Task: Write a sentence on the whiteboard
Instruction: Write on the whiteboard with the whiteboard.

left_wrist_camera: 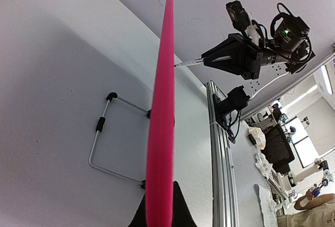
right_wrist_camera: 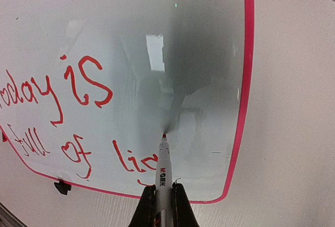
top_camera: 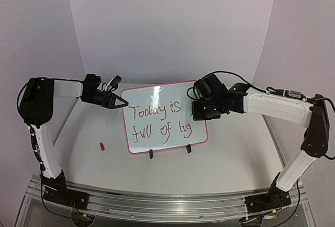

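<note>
The whiteboard [top_camera: 165, 120] stands tilted on two black clip feet at mid-table, its pink-red frame around red writing "Today is full of lig". My left gripper [top_camera: 121, 102] is shut on the board's upper left edge; in the left wrist view the frame [left_wrist_camera: 161, 122] runs edge-on between the jaws. My right gripper [top_camera: 201, 113] is shut on a white marker [right_wrist_camera: 163, 172]. The marker's red tip rests at the board surface [right_wrist_camera: 199, 54], just right of the "g".
A small red marker cap [top_camera: 102, 146] lies on the table left of the board. The board's wire stand [left_wrist_camera: 99, 143] shows behind it in the left wrist view. An aluminium rail [top_camera: 157, 203] runs along the table's near edge.
</note>
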`<state>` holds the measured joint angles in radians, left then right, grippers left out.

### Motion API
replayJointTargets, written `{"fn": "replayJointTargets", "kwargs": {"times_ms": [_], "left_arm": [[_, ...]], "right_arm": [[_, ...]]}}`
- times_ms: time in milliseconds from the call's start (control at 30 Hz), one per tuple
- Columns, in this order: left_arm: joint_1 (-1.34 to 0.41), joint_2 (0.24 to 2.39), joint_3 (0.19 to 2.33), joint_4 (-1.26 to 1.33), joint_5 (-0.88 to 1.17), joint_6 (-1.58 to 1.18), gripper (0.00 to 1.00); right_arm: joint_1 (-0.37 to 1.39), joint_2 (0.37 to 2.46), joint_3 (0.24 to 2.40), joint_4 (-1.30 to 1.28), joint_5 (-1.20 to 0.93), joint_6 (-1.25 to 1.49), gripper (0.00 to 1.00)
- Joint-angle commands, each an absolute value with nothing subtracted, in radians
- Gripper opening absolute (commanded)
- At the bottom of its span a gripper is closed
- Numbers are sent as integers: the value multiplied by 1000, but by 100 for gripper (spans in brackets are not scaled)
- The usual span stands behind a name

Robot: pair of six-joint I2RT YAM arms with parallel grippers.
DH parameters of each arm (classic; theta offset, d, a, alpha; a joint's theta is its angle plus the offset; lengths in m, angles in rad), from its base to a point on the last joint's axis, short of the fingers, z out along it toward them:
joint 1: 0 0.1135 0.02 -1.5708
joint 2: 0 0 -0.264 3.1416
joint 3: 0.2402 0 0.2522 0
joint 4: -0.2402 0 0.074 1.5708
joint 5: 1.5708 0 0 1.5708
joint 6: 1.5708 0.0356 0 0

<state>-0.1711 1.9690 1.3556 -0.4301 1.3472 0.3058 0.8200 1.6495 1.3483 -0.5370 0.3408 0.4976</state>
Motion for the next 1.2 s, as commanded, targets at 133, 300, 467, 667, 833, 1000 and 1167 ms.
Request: {"fn": "replayJointTargets", "kwargs": {"times_ms": [133,300,467,667,833,1000,1167], "left_arm": [[-202,2006,1357,-453,1218,383,0],[-202,2009,1358,-453,1220,383,0],[-202,2006,1358,-452,1221,383,0],[-202,2003,1356,-451,1221,383,0],[-201,2002,1355,-451,1221,382,0],[-202,1999,1353,-450,1220,381,0],[-202,2001,1353,-449,1220,380,0]], "right_arm": [[800,1684,1367,-518,337,512,0],[798,1688,1357,-519,334,520,0],[799,1682,1339,-522,323,532,0],[799,1672,1314,-535,306,548,0],[799,1660,1293,-542,306,557,0],[799,1654,1273,-552,294,566,0],[799,1651,1253,-554,281,585,0]]}}
